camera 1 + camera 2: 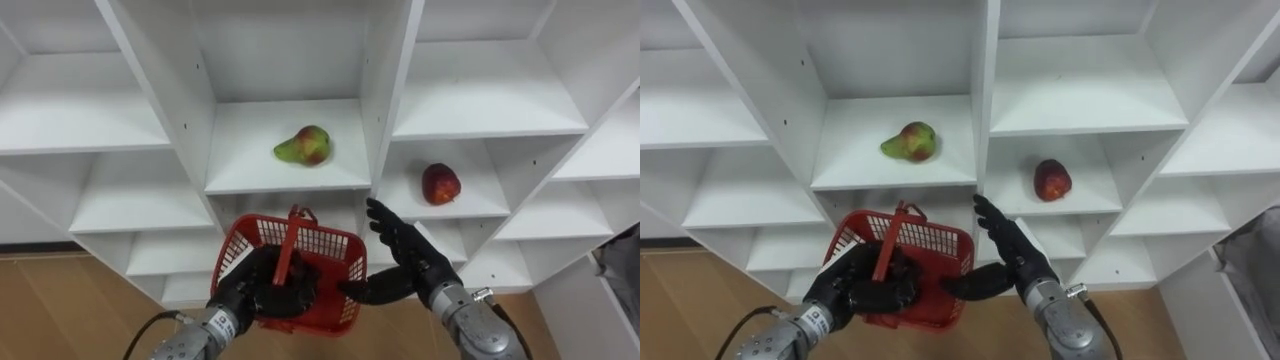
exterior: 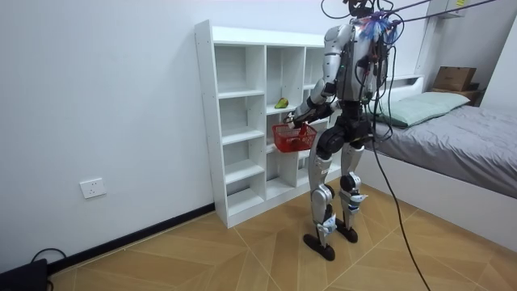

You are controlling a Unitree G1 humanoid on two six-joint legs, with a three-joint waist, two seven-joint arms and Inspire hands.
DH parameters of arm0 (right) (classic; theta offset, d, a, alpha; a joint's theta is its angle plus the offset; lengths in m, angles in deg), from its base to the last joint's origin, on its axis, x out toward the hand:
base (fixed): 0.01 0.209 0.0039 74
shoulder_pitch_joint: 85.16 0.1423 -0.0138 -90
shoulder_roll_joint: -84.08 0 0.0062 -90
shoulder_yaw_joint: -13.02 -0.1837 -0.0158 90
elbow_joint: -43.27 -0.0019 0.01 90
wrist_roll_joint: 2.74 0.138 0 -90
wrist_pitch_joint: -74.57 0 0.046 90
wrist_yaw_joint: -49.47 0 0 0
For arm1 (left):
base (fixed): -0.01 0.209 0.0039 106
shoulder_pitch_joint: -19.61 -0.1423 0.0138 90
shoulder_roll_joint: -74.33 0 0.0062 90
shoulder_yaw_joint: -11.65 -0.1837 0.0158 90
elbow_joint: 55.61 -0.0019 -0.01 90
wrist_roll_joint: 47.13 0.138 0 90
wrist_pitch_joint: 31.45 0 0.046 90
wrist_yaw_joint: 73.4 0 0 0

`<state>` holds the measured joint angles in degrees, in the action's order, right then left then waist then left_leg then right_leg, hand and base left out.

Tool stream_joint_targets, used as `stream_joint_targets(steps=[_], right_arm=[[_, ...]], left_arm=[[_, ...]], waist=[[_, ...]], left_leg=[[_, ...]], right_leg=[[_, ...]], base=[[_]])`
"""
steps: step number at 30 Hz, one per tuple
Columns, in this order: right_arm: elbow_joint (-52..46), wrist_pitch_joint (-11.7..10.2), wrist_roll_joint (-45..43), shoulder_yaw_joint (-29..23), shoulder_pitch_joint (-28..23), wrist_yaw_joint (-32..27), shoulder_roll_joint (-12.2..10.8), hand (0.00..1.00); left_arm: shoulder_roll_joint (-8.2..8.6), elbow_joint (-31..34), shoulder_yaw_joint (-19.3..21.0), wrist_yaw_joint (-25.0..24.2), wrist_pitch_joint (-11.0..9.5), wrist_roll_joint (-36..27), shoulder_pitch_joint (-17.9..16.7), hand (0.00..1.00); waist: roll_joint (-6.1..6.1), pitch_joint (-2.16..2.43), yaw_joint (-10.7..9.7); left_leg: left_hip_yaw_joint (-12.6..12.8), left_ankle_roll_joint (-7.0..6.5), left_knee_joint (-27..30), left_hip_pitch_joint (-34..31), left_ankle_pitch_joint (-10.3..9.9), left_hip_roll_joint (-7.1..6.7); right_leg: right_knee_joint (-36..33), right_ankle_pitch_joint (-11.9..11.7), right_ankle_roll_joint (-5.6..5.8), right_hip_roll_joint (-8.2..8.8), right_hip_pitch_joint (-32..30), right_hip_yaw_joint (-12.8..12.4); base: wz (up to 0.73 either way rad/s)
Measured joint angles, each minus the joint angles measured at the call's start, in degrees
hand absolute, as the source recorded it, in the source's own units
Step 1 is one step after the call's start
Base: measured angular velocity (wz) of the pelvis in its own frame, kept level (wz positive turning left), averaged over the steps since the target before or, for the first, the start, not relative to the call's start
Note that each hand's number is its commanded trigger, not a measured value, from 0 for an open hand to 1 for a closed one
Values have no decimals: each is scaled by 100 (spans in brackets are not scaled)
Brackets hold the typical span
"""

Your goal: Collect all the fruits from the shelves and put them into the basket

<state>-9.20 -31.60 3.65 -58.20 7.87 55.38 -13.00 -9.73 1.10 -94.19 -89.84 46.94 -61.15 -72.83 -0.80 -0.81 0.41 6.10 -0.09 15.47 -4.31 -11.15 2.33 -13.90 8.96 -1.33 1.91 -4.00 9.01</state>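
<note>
The left hand grips the basket by its handle, under the shelf edge below the pear. The right hand, fingers straight, hovers beside the rim, clear of the apple above

The closet is finished in smooth matt board, the basket moulded in plastic, the floor laid in wood.
</note>
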Motion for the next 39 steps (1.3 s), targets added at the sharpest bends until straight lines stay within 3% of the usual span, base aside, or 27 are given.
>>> stream_joint_targets(steps=[7,18,20,30,36,39], right_arm=[[2,7,-284,4,-1,-66,-5,0],[-27,8,-850,25,-1,-92,10,0],[-292,120,-1116,13,-49,-95,62,0],[-1408,128,-1729,13,-309,55,117,0],[-1934,119,-1989,32,-306,44,201,0],[-2082,126,-2054,30,-305,23,227,0]], left_arm=[[11,-93,-5,46,0,3,0,100],[21,-439,-8,311,-60,9,-1,100],[23,-628,11,396,-60,133,-1,100],[31,-1253,218,471,-65,252,-9,100],[64,-1511,322,515,-92,246,-7,100],[71,-1548,328,607,-91,249,-7,100]], waist=[[-36,-22,0],[-25,-16,81],[-25,-16,122],[-78,9,158],[-210,44,185],[-308,25,211]], left_leg=[[-1,0,-1,-3,0,-4],[8,6,-80,14,4,-13],[8,7,-93,13,5,-15],[65,9,-160,96,7,-26],[80,15,-183,106,16,-30],[33,17,-187,97,17,-32]], right_leg=[[15,1,2,-2,-4,-5],[30,3,4,-23,-16,-32],[31,4,3,-25,-23,-35],[35,12,7,-45,6,-68],[36,12,7,-39,13,-89],[43,12,6,-32,19,-51]], base=[[0],[-1],[0],[-3],[-1],[4]])
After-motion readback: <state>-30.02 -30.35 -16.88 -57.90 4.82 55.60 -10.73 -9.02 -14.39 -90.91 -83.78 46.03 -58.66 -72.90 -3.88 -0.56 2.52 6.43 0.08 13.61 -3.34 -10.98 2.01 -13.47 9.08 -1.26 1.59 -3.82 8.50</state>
